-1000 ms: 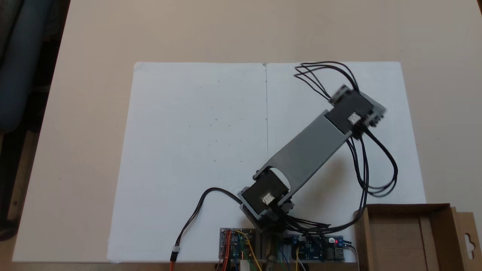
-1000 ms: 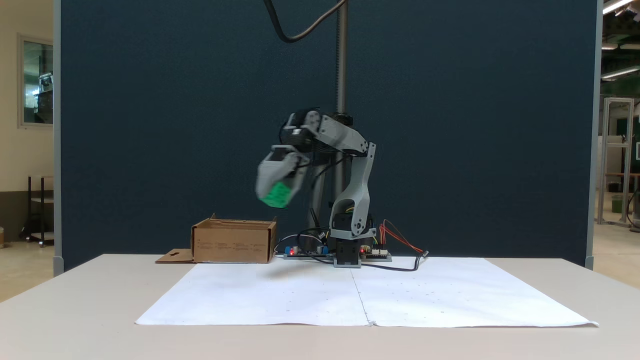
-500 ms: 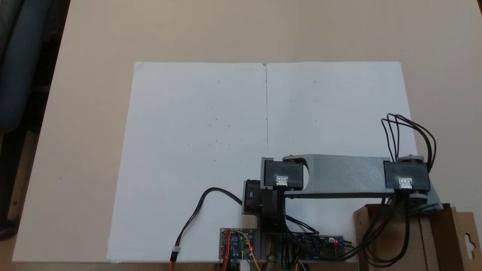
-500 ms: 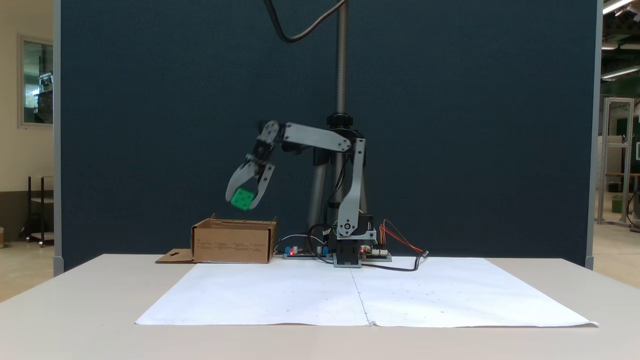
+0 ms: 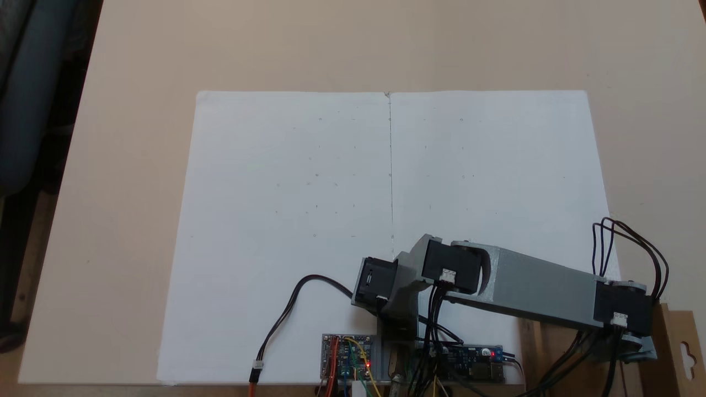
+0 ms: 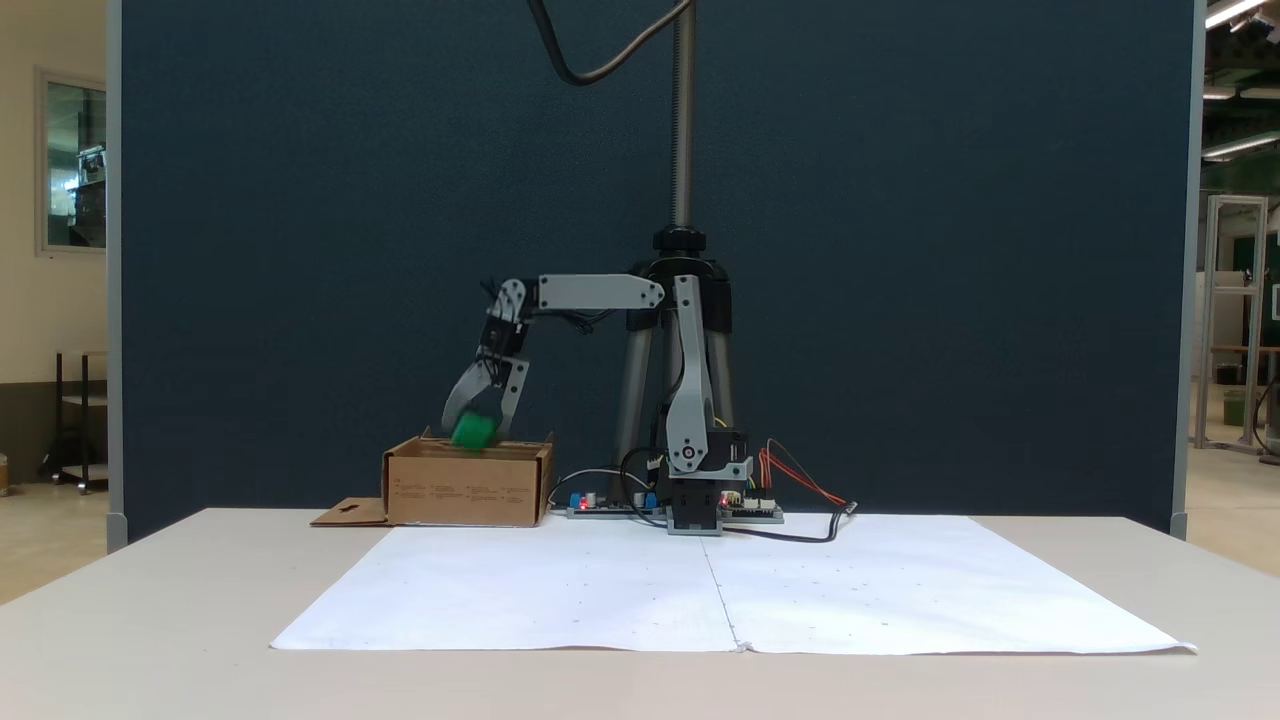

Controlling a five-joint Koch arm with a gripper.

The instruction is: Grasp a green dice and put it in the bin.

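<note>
In a fixed view from the front, the green dice [image 6: 472, 432] hangs between the fingers of my gripper [image 6: 476, 428], which is starting to open. The dice sits right at the top rim of the bin [image 6: 465, 487], a brown cardboard box at the back left, and its lower edge dips to the rim line. In a fixed view from above, the grey arm [image 5: 540, 295] reaches right over the bin [image 5: 678, 331] and covers the dice and the fingers.
A large white paper sheet [image 5: 309, 193] covers the table in front of the arm base [image 6: 697, 480]. Circuit boards [image 5: 347, 355] and loose cables [image 5: 287, 314] lie beside the base. A tripod pole [image 6: 683, 120] stands behind the arm. The bin's slotted flap [image 6: 345, 512] lies flat at its left.
The arm swung from over the paper to over the bin, carrying the dice. It then lowered, bringing the dice from well above the bin down to its rim.
</note>
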